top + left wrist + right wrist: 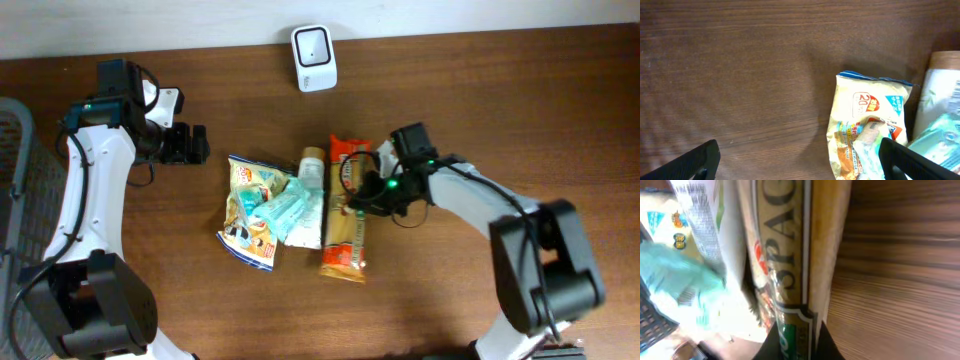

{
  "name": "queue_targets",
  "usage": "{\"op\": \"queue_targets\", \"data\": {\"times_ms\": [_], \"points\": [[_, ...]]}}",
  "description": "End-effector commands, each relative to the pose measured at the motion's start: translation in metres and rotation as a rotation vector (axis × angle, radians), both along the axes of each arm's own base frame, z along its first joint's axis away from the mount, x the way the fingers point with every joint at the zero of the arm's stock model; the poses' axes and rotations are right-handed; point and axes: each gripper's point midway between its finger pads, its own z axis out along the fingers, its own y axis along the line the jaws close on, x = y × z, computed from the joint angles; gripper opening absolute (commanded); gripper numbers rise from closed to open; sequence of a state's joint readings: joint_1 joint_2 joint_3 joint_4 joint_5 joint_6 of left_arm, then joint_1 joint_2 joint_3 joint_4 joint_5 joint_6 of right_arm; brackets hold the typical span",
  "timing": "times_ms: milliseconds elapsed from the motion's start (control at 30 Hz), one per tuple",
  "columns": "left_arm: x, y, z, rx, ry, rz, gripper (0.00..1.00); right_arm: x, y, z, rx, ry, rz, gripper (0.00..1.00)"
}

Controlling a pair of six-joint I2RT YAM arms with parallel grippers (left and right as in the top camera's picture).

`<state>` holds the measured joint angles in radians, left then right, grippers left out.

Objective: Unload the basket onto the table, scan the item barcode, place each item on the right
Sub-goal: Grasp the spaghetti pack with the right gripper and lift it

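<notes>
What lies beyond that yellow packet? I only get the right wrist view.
Observer: A white scanner stands near the table edge, apart from the packets.
Operator: Is the other arm busy?
Observer: No. The left gripper is open and holds nothing, beside a snack bag.
Operator: Where is my gripper on the packet?
Observer: The right gripper is shut on the spaghetti pack, partway along its side.

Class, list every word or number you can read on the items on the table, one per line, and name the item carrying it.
"SPAG", rest hidden: long yellow pasta packet.
"20", in a red-rimmed badge: snack bag.
Other print on both, and on the white pouch: too blurred to read.
</notes>
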<state>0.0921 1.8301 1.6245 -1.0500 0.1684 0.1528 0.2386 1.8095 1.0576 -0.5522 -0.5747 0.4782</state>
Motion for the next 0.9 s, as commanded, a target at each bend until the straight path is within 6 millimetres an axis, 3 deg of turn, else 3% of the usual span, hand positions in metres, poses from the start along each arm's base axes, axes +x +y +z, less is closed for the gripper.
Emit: {"op": "queue_targets", "data": {"times_ms": [0, 67, 100, 200, 267, 333, 367, 433, 467, 500, 567, 600, 700, 733, 767, 833, 867], "points": [[-0.001, -0.001, -0.003, -0.015, 0.009, 0.007, 0.99, 0.027, -0.061, 0.079, -0.359, -0.197, 0.019, 0.04], [-0.001, -0.001, -0.003, -0.015, 0.009, 0.008, 0.99, 0.027, -0.107, 0.107, -0.679, -0.182, 0.032, 0.04], [-0.001, -0.001, -0.003, -0.015, 0.009, 0.008, 0.99, 0.027, -0.122, 0.107, -0.799, -0.156, 0.049, 0.04], [-0.001, -0.001, -0.003, -0.015, 0.009, 0.008, 0.99, 0.020, -0.153, 0.073, -1.060, 0.007, 0.142, 0.04], [-0.001, -0.001, -0.003, -0.015, 0.009, 0.008, 0.99, 0.021, -0.157, 0.039, -1.138, 0.109, 0.196, 0.04], [-0.001, -0.001, -0.003, -0.015, 0.009, 0.008, 0.99, 0.021, -0.145, 0.014, -1.158, 0.169, 0.275, 0.04], [-0.001, -0.001, -0.003, -0.015, 0.009, 0.008, 0.99, 0.014, -0.130, 0.003, -1.147, 0.188, 0.347, 0.10], [-0.001, -0.001, -0.003, -0.015, 0.009, 0.007, 0.99, 0.003, -0.089, -0.006, -1.050, 0.174, 0.424, 0.42], [-0.001, -0.001, -0.003, -0.015, 0.009, 0.008, 0.99, -0.008, -0.054, -0.008, -0.960, 0.161, 0.471, 0.59], [-0.001, -0.001, -0.003, -0.015, 0.009, 0.008, 0.99, -0.016, -0.032, -0.010, -0.900, 0.157, 0.500, 0.70], [-0.001, -0.001, -0.003, -0.015, 0.009, 0.008, 0.99, -0.037, 0.011, -0.014, -0.753, 0.142, 0.634, 0.82], [-0.001, -0.001, -0.003, -0.015, 0.009, 0.008, 0.99, -0.048, 0.034, -0.014, -0.663, 0.128, 0.709, 0.83], [-0.001, -0.001, -0.003, -0.014, 0.009, 0.008, 0.99, -0.030, 0.039, 0.011, -0.618, 0.078, 0.674, 0.82], [-0.001, -0.001, -0.003, -0.014, 0.009, 0.008, 0.99, -0.011, 0.033, 0.036, -0.600, 0.037, 0.618, 0.82], [-0.001, -0.001, -0.003, -0.015, 0.009, 0.008, 0.99, 0.015, 0.015, 0.079, -0.534, -0.026, 0.546, 0.82], [-0.001, -0.001, -0.003, -0.015, 0.009, 0.008, 0.99, 0.035, -0.010, 0.109, -0.414, -0.063, 0.489, 0.82], [-0.001, -0.001, -0.003, -0.015, 0.009, 0.008, 0.99, 0.041, -0.025, 0.114, -0.351, -0.064, 0.465, 0.82]]}}
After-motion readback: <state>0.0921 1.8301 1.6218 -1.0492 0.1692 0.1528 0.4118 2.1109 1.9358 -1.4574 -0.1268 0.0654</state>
